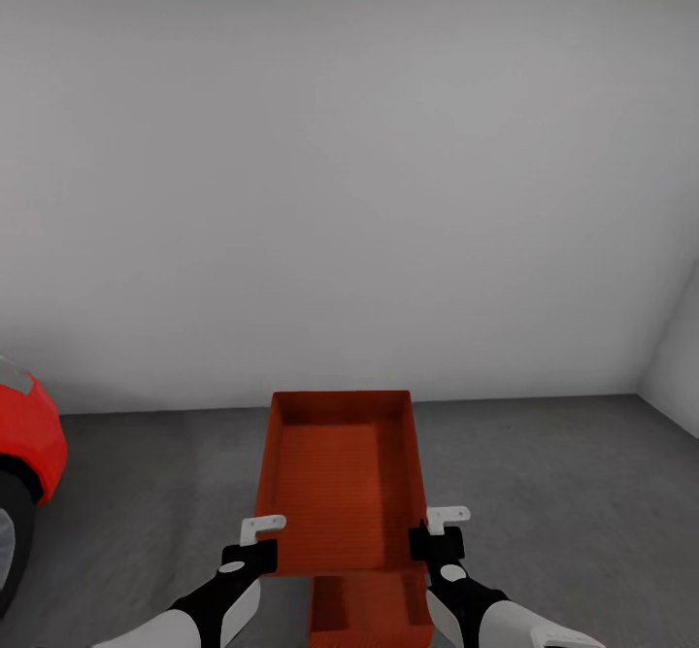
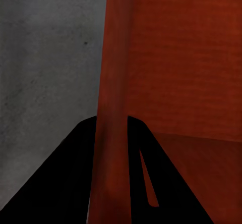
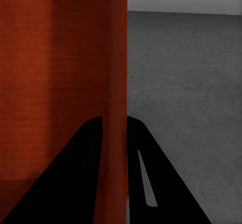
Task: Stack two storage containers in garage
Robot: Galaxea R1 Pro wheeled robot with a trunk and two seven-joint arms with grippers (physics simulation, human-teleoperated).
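No writing, label or brand mark could be read on anything in view. In the head view the upper storage container, red-orange and open-topped, was held up between the two arms in front of the robot, its long axis running away from the camera toward the white wall of the garage. The left hand pinched its left side wall near the closest corner, and the right hand pinched the right side wall likewise. In the left wrist view the wall of that container ran straight between the two dark fingers, and the right wrist view showed the same: the box wall clamped between the fingers.

The second storage container sat lower, directly beneath the near end of the first, with its closest edge cut off by the frame's bottom. Whether the two boxes touched could not be told.

The grey concrete floor lay open to the right and ahead as far as the wall's base; a corner of the room showed at far right. On the left, a red car intruded at the frame edge, only its bodywork and part of a dark wheel visible, well apart from the boxes.
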